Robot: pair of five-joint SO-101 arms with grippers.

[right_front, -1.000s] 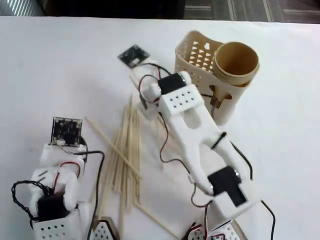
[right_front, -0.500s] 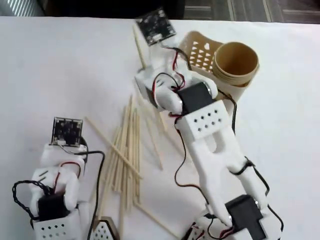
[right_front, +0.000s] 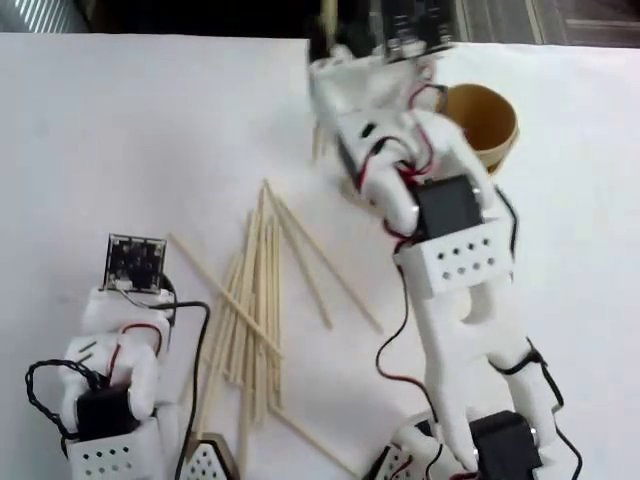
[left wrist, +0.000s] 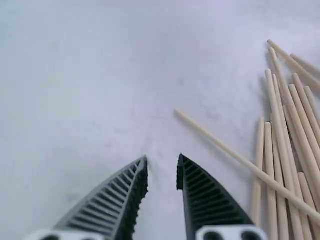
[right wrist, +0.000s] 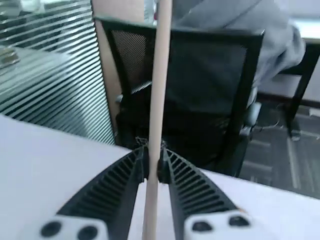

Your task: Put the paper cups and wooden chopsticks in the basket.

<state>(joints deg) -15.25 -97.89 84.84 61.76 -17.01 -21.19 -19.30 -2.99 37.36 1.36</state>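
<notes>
My right gripper (right wrist: 152,156) is shut on a single wooden chopstick (right wrist: 161,75), held upright well above the table. In the high view that arm (right_front: 440,210) stretches over the basket (right_front: 348,186) and covers most of it, with the chopstick's top (right_front: 327,14) poking up at the far edge. A brown paper cup (right_front: 482,118) stands in the basket beside the arm. Several more chopsticks (right_front: 252,300) lie in a loose pile mid-table. My left gripper (left wrist: 161,172) hovers low over bare table, slightly open and holding nothing, with the pile (left wrist: 285,125) just beside it.
The left arm (right_front: 115,370) sits at the near left corner. A black mesh chair (right wrist: 200,90) stands past the table's far edge. Bare white table (right_front: 120,130) spreads across the far left.
The right arm has risen from beside the pile and swung back over the basket, carrying one chopstick up with it. The left arm has not moved.
</notes>
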